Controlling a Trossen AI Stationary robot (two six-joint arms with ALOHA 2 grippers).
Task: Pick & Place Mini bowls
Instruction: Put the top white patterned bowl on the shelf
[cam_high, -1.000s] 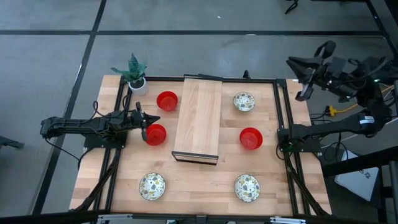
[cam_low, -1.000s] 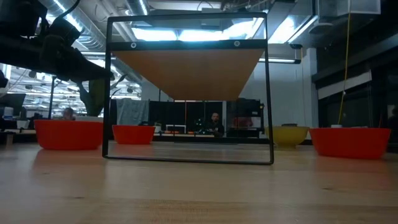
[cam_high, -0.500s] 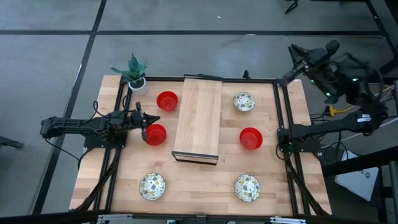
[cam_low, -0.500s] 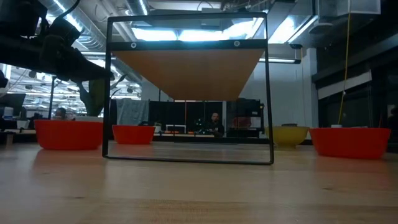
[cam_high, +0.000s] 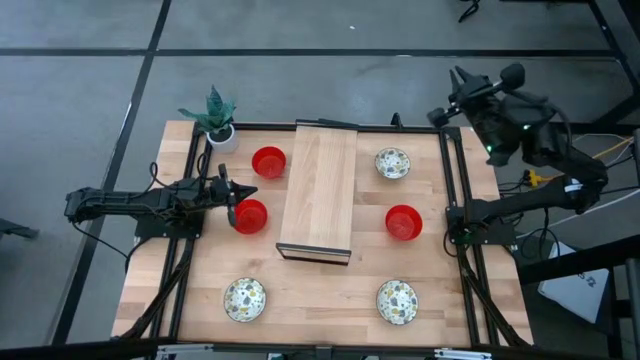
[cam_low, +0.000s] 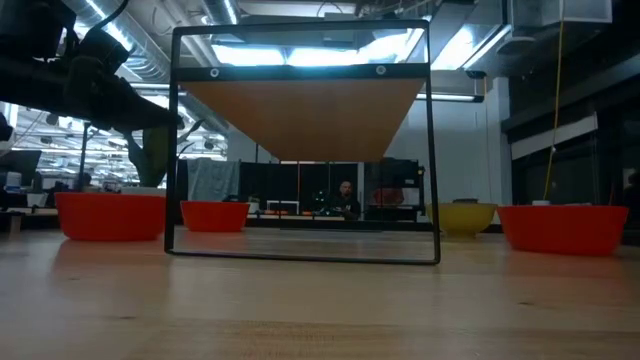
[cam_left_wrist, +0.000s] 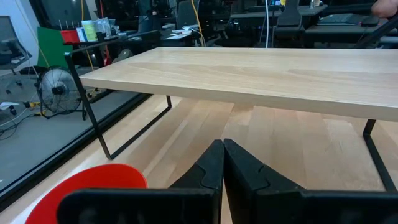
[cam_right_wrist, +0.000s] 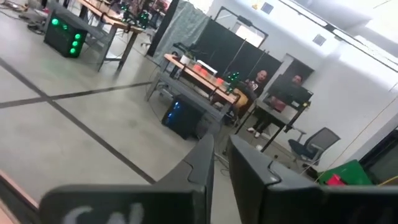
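six small bowls lie on the bench (cam_high: 150, 260) around a raised wooden shelf (cam_high: 320, 185) at its middle. two red bowls sit on the left half: one (cam_high: 268, 161) near the far edge beside a potted plant (cam_high: 217, 118), one (cam_high: 250, 216) nearer mid-bench. a third red bowl (cam_high: 403, 222) sits right of the shelf. speckled bowls rest near the far right corner (cam_high: 392, 163), the near left corner (cam_high: 244, 298) and the near right corner (cam_high: 397, 300).

the left gripper (cam_high: 232, 193) hangs low over the left half of the bench, just at the far rim of the mid-bench red bowl; in the left wrist view its fingers (cam_left_wrist: 211, 167) meet with no gap and hold nothing, a red rim (cam_left_wrist: 87, 186) off to the left of them. the right gripper (cam_high: 455, 88) is raised beyond the far right corner, off the bench, nearly shut with only a narrow gap between its fingers (cam_right_wrist: 202, 158), holding nothing and facing the room.

risks, as judged: with fingers pressed together, a descent of the left gripper would likely land on the rim and tip or push the glossy bowl rather than grasp it; the jaws would need to part first. a sideways nudge could slide the bowl toward the shelf's thin leg (cam_left_wrist: 93, 121). the right arm, coming in from off the bench, could clip the black frame (cam_high: 452, 160) along the right edge or the far right speckled bowl.
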